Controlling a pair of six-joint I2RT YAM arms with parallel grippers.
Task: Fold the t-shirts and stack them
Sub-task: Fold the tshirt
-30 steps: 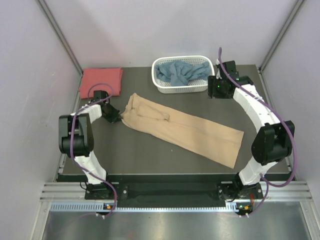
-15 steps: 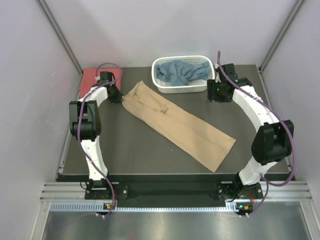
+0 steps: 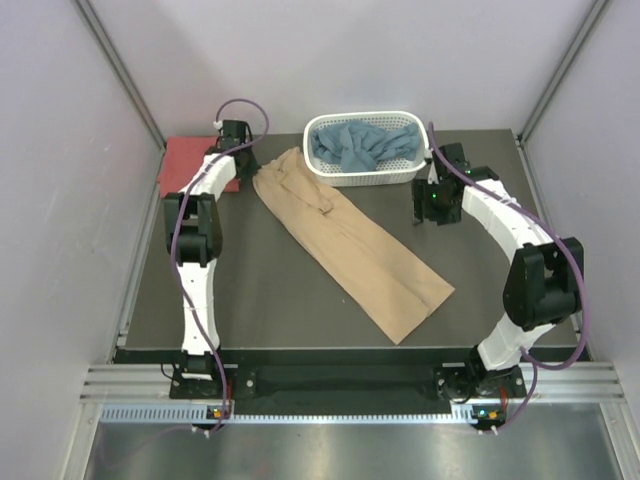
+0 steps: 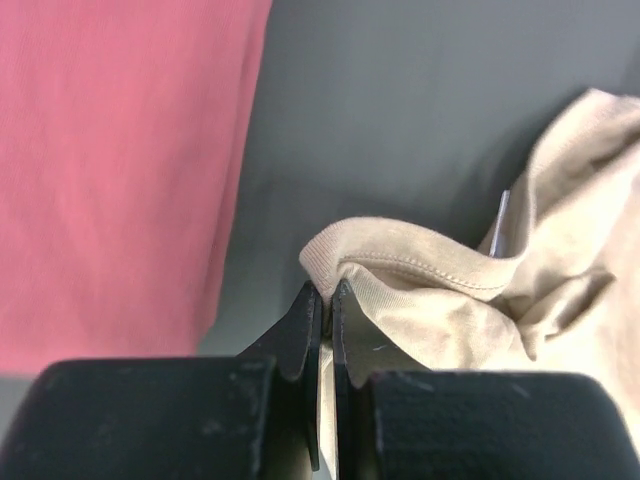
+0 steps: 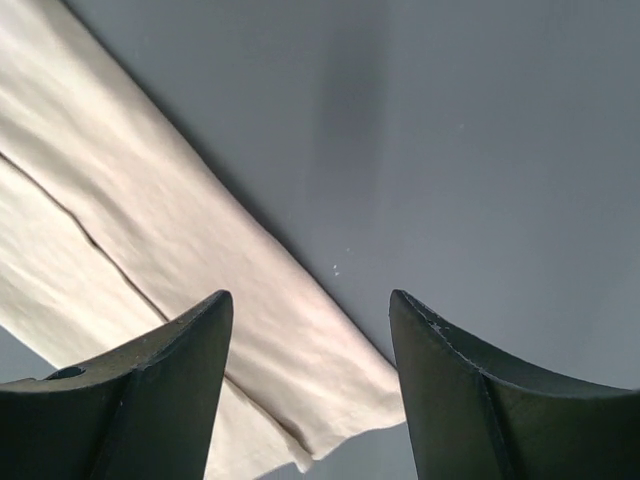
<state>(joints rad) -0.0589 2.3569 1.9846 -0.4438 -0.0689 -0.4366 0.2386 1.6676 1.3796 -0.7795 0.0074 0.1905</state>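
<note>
The tan t-shirt (image 3: pixel 350 245), folded into a long strip, slants forward from just left of the white basket (image 3: pixel 365 178). The left gripper (image 4: pixel 325 300) pinches its far corner between tight-pressed fingers. The right gripper (image 5: pixel 310 305), fingers spread and empty, hovers beside the basket's right front corner, clear of the cloth.

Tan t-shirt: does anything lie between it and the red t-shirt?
Nothing visible does. Only a bare strip of table separates the tan t-shirt from the red t-shirt; the left tool is shut on the tan hem.
</note>
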